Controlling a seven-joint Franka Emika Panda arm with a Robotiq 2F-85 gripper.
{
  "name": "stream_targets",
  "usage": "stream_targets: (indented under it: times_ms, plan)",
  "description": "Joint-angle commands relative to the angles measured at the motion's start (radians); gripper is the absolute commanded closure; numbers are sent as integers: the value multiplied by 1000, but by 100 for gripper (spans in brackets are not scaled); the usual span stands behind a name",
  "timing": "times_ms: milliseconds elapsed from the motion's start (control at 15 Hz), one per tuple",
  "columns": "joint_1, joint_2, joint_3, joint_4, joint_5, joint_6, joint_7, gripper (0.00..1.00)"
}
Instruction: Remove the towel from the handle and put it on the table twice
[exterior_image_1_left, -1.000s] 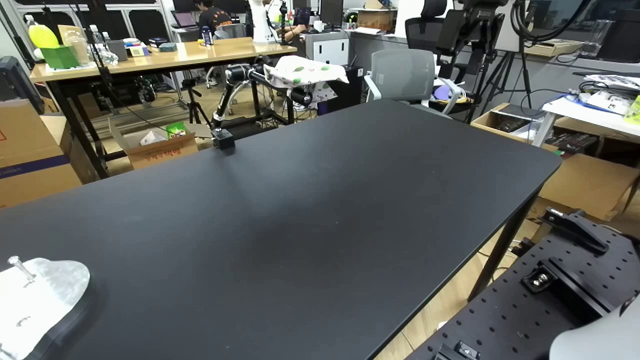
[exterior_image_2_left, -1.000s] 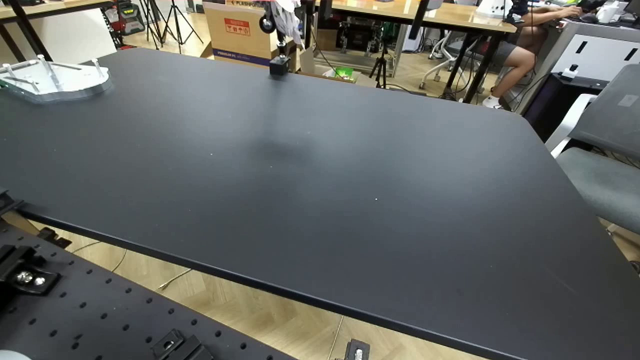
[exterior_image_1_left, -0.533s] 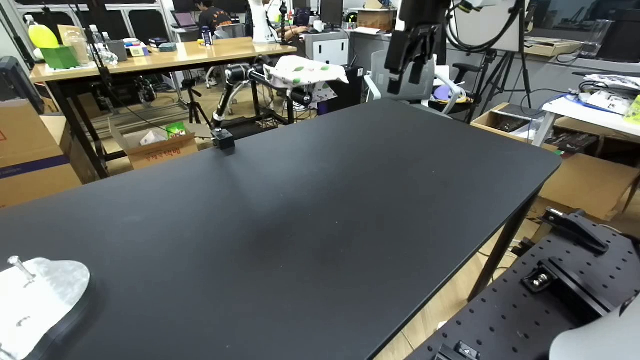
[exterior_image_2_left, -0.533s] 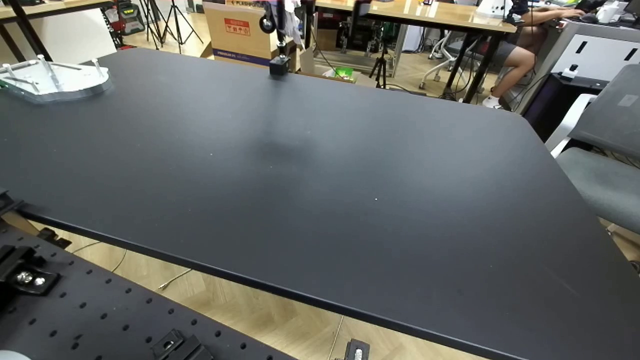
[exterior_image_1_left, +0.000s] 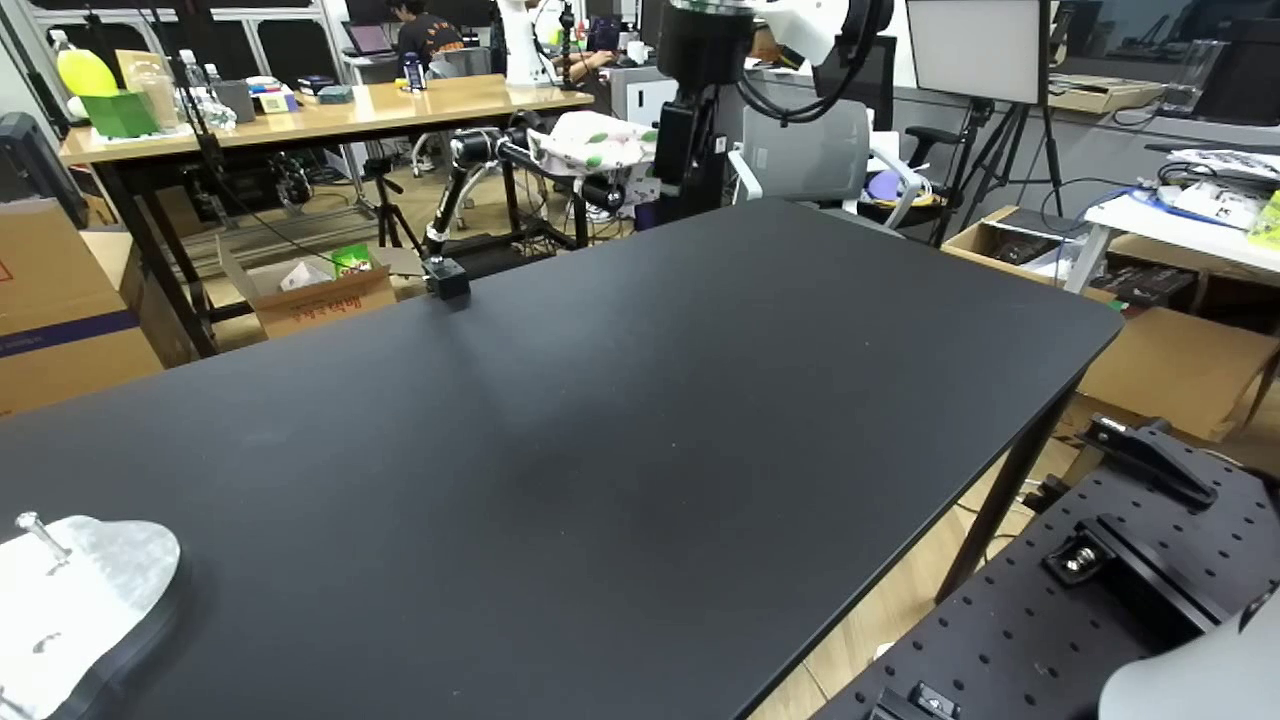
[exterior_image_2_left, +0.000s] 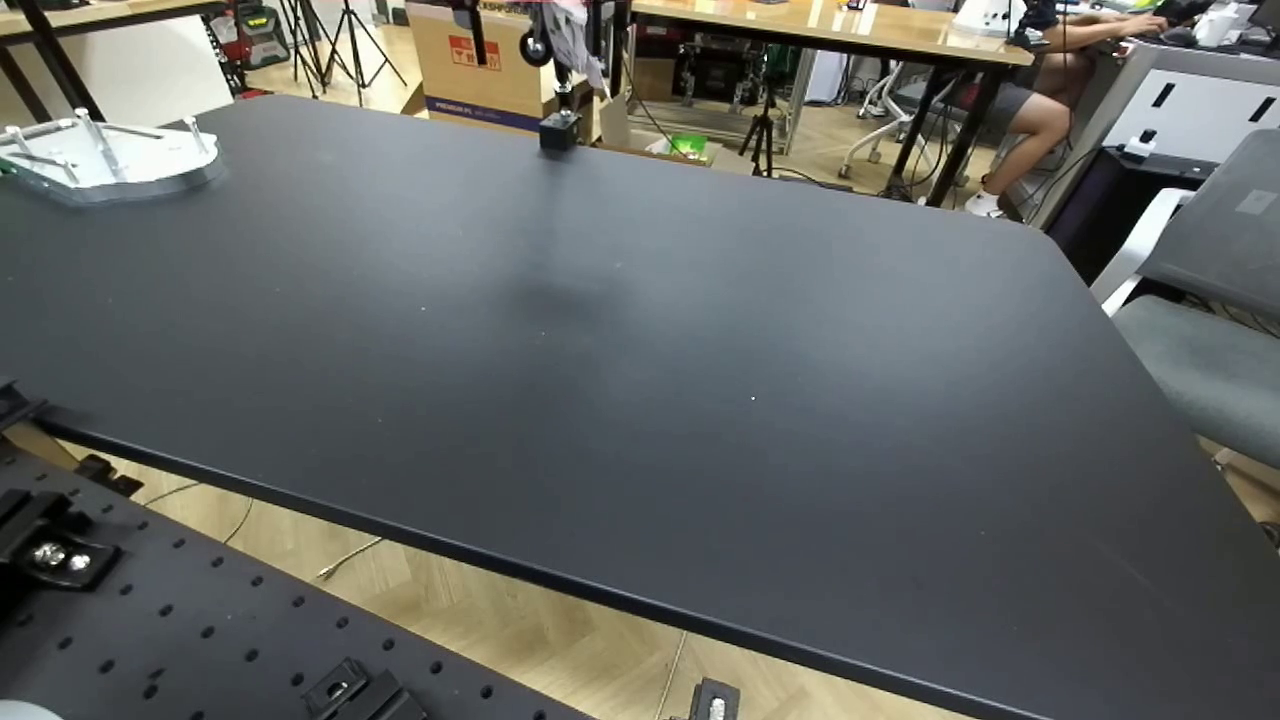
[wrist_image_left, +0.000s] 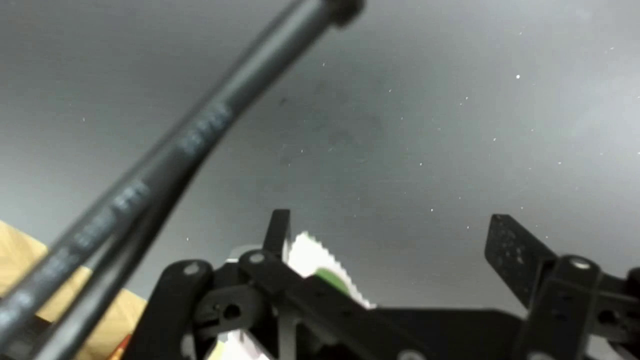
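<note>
A white towel with green and red spots (exterior_image_1_left: 595, 140) hangs over a black jointed stand (exterior_image_1_left: 455, 200) at the table's far edge. It shows partly at the top of an exterior view (exterior_image_2_left: 572, 40) and at the lower left in the wrist view (wrist_image_left: 310, 255). My gripper (exterior_image_1_left: 680, 180) is above the far side of the black table (exterior_image_1_left: 640, 430), in front of the towel's right end. In the wrist view, my gripper (wrist_image_left: 390, 220) is open, its fingers wide apart. The towel's edge shows beside and behind the left finger; I cannot tell whether they touch.
A pale plate with upright pegs (exterior_image_1_left: 95, 580) lies on the table's left side. Grey chairs (exterior_image_1_left: 810, 150) stand past the table's end. A perforated black mounting plate (exterior_image_1_left: 1000, 640) is along the near side. A thick cable (wrist_image_left: 200, 135) crosses the wrist view.
My gripper has moved left in both exterior views, and lower in one of them, to the towel's right end. It now covers part of the towel, which hangs as before.
</note>
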Motion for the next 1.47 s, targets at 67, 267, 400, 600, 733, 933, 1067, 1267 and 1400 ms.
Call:
stream_targets:
  times_ms: [67, 267, 400, 600, 733, 933, 1067, 1267, 1400]
  plan:
    - [-15, 28, 38, 63, -20, 52, -100, 7]
    - [-17, 26, 48, 70, -24, 98, -139, 41]
    - [-19, 22, 51, 72, -29, 117, -144, 55]
    - [-23, 17, 50, 76, -41, 127, -136, 76]
    - [-28, 7, 48, 77, -61, 126, -125, 88]
    - [-33, -28, 47, 59, -114, 102, -98, 100]
    - [-42, -46, 43, 55, -158, 90, -70, 100]
    - [-51, -66, 44, 56, -218, 64, -7, 99]
    - [-55, -79, 44, 56, -254, 44, 44, 99]
